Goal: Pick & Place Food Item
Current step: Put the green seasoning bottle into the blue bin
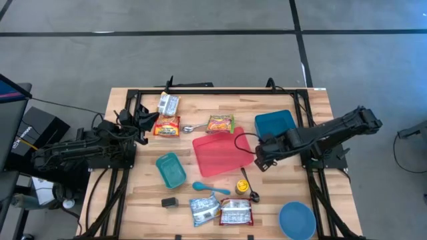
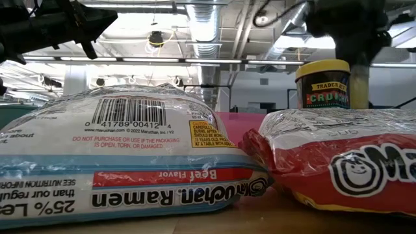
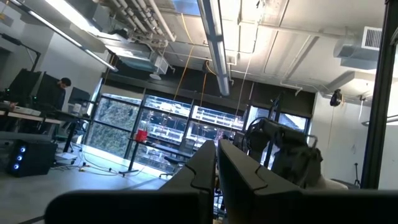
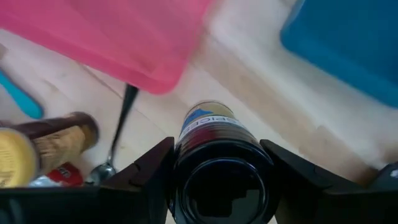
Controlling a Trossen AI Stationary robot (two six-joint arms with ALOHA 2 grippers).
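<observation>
My right gripper (image 1: 259, 160) hovers just right of the pink tray (image 1: 220, 152), pointing steeply down, shut on a dark round container with a blue and white label (image 4: 208, 118). In the right wrist view its dark near end fills the gap between the fingers. A yellow-lidded jar (image 1: 247, 189) stands on the wood nearer the front edge, beside a dark spoon (image 4: 118, 134). Several ramen packs lie flat on the table, among them a red one (image 1: 167, 127) and a blue-silver one (image 1: 203, 210). My left gripper (image 1: 143, 120) waits shut at the table's left, pointing up into the room. My right gripper pinches the container's round side wall (image 4: 180, 146) near its upper end, one finger (image 4: 152, 168) on each side. The fingers come from above, pointing steeply down. The container stands about upright below them, its lower end toward the wood.
A blue box (image 1: 275, 123) sits just beyond my right gripper, a teal tub (image 1: 171, 169) left of the tray, and a blue bowl (image 1: 297, 220) at the front right. A blue spoon (image 1: 210, 189), a metal spoon (image 1: 193, 128) and a small black block (image 1: 169, 201) lie on the wood.
</observation>
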